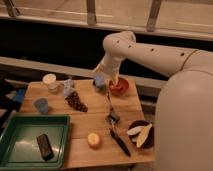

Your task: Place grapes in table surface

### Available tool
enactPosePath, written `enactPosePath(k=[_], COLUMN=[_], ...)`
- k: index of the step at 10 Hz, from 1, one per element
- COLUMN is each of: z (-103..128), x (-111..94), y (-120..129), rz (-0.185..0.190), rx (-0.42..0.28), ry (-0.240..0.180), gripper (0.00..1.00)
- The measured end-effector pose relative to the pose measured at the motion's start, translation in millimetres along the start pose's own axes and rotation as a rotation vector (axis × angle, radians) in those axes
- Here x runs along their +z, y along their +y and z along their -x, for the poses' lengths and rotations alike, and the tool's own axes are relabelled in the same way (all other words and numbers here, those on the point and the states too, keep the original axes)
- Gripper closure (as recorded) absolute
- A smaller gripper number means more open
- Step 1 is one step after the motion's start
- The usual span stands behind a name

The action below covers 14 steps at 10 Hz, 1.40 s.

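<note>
Your tan table surface carries the grapes left of its middle, toward the far edge. The gripper hangs over the far edge beside the red bowl, apart from them; whether it is clenched you cannot tell.

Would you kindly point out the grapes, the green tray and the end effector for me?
grapes (76, 101): camera view, middle of the bunch.
green tray (35, 118): camera view, its far rim.
end effector (113, 81): camera view, its tip, by the left edge of the red bowl (121, 90).
</note>
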Motion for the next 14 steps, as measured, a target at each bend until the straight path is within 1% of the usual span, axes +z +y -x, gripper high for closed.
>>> enactPosePath(k=[1,2,3,5,6,10,12,13,14], z=[-7.9,-19.9,-29.9,-42.5,-53.4,-81.2,-86.1,-85.2,-84.9], x=[6.7,21.4,32.0,45.4,53.4,74.0,86.1,90.1,94.9], y=[8.1,20.5,29.8,43.1,56.5,86.3,88.8,88.3,90.1], rz=[0.004,0.007,0.018,0.035,0.047,0.085,0.091,0.094,0.104], rx=[-0.019,-0.048,-0.069,-0.103,-0.136,-0.218,-0.229,-0.232,-0.248], ry=[0.016,0.047,0.073,0.108,0.129,0.191,0.224,0.234,0.24], gripper=[0.2,0.2,0.2,0.2,0.2,0.2,0.2,0.2,0.2])
